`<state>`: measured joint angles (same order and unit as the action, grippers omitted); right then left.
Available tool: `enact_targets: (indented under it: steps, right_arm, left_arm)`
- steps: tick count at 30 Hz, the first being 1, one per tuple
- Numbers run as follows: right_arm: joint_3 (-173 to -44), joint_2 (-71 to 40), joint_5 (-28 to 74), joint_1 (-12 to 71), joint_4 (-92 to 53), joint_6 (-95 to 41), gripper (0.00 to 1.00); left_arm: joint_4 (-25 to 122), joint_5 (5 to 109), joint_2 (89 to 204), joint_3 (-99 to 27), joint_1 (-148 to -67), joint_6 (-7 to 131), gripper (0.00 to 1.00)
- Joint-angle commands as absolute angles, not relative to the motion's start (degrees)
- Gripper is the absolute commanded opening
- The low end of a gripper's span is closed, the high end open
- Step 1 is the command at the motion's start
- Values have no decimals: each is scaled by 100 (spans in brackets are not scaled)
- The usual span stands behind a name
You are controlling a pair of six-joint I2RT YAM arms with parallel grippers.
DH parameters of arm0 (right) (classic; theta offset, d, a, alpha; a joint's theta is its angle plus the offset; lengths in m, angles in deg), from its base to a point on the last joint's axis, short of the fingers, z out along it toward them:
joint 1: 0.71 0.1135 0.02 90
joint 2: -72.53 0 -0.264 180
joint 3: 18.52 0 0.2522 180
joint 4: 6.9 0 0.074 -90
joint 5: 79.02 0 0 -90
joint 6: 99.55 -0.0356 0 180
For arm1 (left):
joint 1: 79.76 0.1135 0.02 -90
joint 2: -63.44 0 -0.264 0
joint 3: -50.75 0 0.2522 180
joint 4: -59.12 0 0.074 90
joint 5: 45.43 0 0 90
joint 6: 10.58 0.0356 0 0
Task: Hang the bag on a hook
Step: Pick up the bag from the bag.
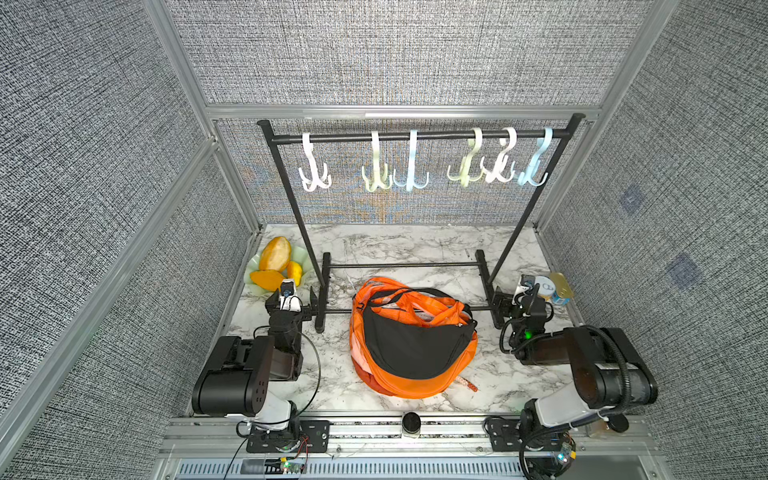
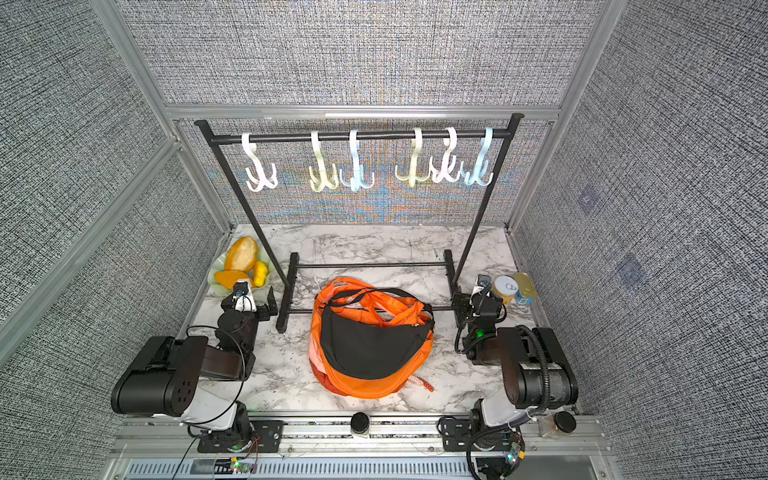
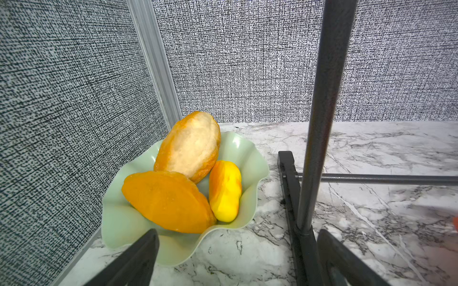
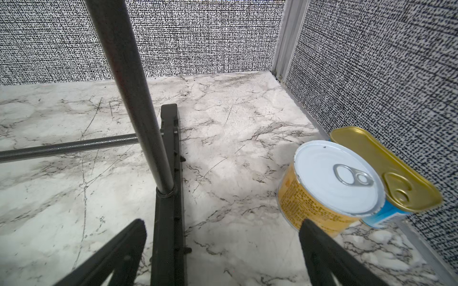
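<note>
On the marble counter (image 1: 395, 245) the bag (image 1: 415, 349) lies heaped before the rack (image 1: 440, 135). My left claw (image 3: 238, 235) and right claw (image 4: 223, 222) are wide and empty. I'd pinch the black strap (image 1: 411, 292), keeping a loop open for a hook (image 1: 411, 178).

Both top views overlook the whole table (image 1: 415, 245); wrist cameras sit low, facing rearward.

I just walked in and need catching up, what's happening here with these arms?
Nothing is held yet. The left hand and right hand are open and empty, each low beside a foot of the rack. The orange and black bag lies on the table between them, and every hook is bare.
</note>
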<state>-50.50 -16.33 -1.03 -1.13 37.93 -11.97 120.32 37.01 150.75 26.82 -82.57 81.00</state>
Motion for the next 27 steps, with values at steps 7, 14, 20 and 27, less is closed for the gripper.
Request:
enact_targets:
  steps: [7, 14, 20, 27]
  right_arm:
    - [-5029, -1602, -124, -115, 3919, -1228, 99]
    - [-5030, -1602, -124, -114, 3912, -1229, 99]
    - [-5029, -1606, -124, -113, 3912, -1228, 99]
    - [-5033, -1605, -124, -114, 3911, -1228, 99]
  left_arm:
    - [12182, 3727, 15091, 2696, -8256, 8135, 99]
    - [12146, 3726, 15090, 2676, -8253, 8135, 99]
    - [12200, 3727, 15090, 2711, -8256, 8135, 99]
    - [12166, 3724, 15137, 2670, -8248, 8128, 99]
